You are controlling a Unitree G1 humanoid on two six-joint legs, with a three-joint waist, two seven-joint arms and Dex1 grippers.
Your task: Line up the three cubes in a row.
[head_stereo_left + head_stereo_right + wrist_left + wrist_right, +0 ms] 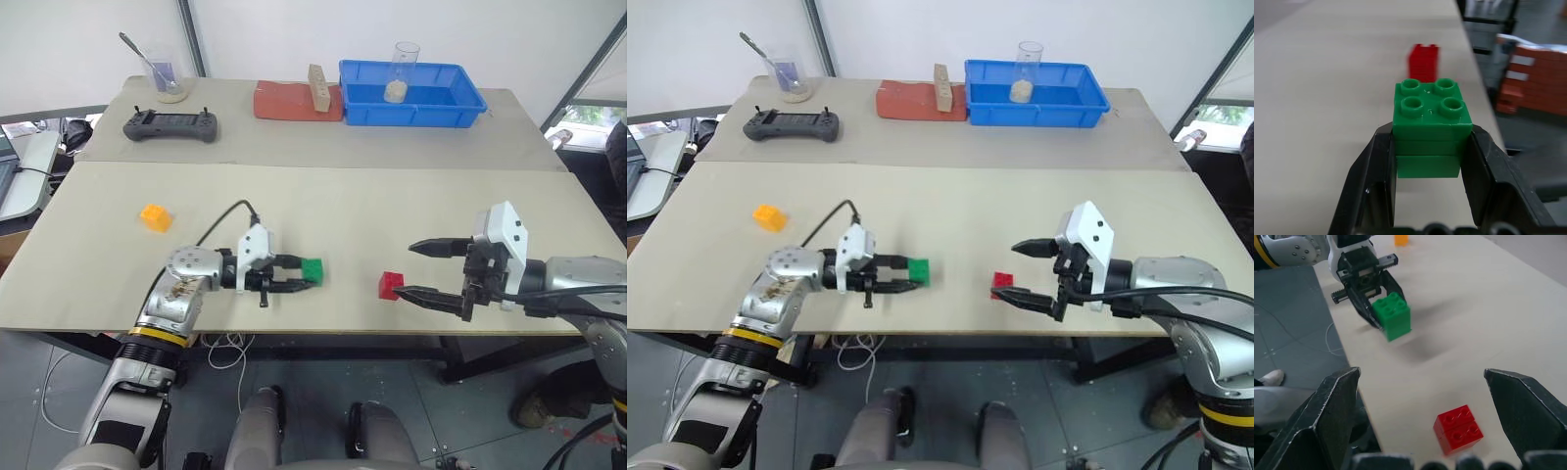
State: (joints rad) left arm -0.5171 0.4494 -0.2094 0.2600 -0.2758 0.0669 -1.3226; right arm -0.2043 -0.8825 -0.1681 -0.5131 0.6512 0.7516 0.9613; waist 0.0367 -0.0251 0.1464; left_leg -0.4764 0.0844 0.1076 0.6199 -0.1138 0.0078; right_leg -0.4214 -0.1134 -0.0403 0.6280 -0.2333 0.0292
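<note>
Nearest the front edge of the pale surface (411, 211), the left tool (296, 278) pinches the green cube (313, 270) between its two black fingers, the pads pressed on opposite flat side walls with the studded top clear above them; in the right wrist view the cube hangs slightly tilted and seems to be just off the surface. A little to its right, near the same front edge, the red cube (391, 285) sits free on the surface, apart from the green one. The right tool (423, 268) hovers just beside the red cube with its fingers spread wide, holding nothing. Farther back and well off to the left lies the orange-yellow cube (155, 216), alone and untouched. These are hard moulded plastic bricks, so they should be light and stiff with no give; the smooth walls look somewhat slippery, so a square pinch low on two parallel side faces, not across corners or over the studs, seems the safest hold. Being so light, a loose cube would likely skid if nudged by a finger. On the far surface stand a black controller (170, 124), a red pad (289, 101) with a tan wooden block (316, 86), and a blue tray (460, 106).
</note>
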